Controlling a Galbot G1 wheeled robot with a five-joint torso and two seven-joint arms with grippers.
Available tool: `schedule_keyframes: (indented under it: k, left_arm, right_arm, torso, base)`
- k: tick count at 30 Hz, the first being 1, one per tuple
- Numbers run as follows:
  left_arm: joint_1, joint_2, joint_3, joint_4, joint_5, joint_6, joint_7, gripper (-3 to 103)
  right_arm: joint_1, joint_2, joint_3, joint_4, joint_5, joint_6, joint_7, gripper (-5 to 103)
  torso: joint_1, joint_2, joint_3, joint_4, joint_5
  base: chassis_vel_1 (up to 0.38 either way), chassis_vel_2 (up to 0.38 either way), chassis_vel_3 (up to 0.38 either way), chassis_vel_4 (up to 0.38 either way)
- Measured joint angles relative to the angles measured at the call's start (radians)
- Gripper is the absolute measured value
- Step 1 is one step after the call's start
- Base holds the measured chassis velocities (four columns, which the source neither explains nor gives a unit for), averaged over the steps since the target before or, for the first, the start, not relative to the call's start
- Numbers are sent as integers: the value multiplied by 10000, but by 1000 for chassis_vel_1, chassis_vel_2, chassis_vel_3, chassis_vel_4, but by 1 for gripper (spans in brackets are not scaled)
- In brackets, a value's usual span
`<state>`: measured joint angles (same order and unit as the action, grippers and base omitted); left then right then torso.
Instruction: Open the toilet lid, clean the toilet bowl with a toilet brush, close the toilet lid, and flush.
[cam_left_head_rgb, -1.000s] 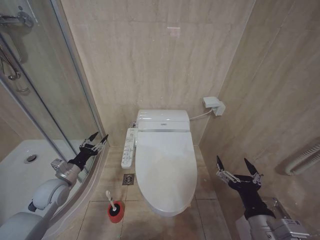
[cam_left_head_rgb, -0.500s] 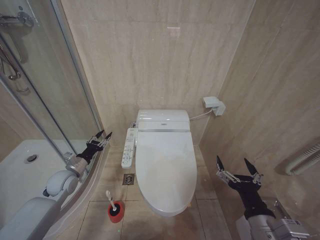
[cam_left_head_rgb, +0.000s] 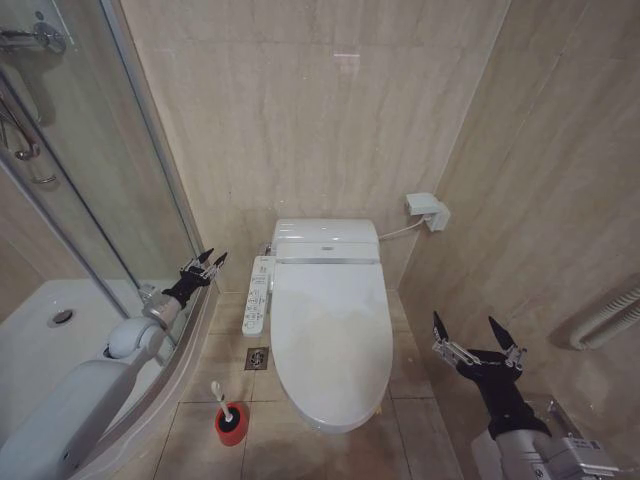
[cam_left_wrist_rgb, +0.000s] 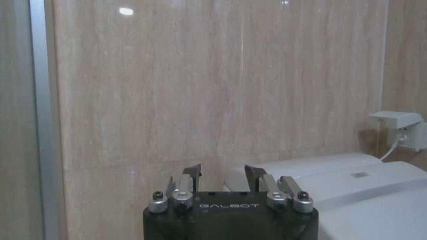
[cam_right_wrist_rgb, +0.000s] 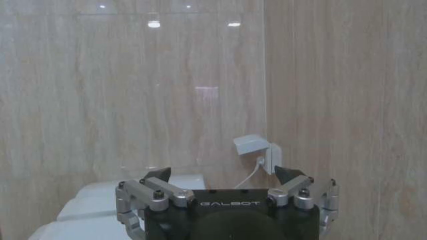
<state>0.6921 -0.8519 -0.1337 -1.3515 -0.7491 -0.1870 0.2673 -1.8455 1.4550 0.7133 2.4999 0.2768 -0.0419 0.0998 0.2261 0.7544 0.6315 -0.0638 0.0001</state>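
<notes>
My left gripper (cam_left_head_rgb: 207, 260) is up beside the shower glass (cam_left_head_rgb: 90, 200), jaws released with a narrow gap between the dark fingertips (cam_left_wrist_rgb: 192, 171). It points toward the back wall, level with the toilet's side control panel (cam_left_head_rgb: 258, 294). From those jaws the toilet lid (cam_left_head_rgb: 330, 335) lies off to my right and a little lower, close by but not touching. The lid is down, covering the toilet bowl, so the bowl itself is hidden. Its long axis runs from the wall straight toward me, hinge end at the tank unit (cam_left_head_rgb: 326, 241), free front edge nearest my base.

My right gripper (cam_left_head_rgb: 477, 349) hangs on the other side near the right wall, jaws spread wide, gripping nothing, about level with the lid's front half. I judge either arm could reach the lid; the right sits nearer the free edge, the left nearer the hinge.

The lid is glossy white plastic, smooth, oval. The toilet brush (cam_left_head_rgb: 222, 400) stands in its red cup holder (cam_left_head_rgb: 232, 424) on the tiled floor (cam_left_head_rgb: 300, 450), left of the lid's front, slim white handle upright.
</notes>
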Motion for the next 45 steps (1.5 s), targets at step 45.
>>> schedule_keyframes:
  k: [45]
  left_arm:
    - [-3787,-1197,2685,4081,-48,-448,742,8]
  right_arm:
    - [0,0,0,0,0,0,0,100]
  torso:
    - [0,0,0,-1,0]
  base:
    - [0,0,0,0]
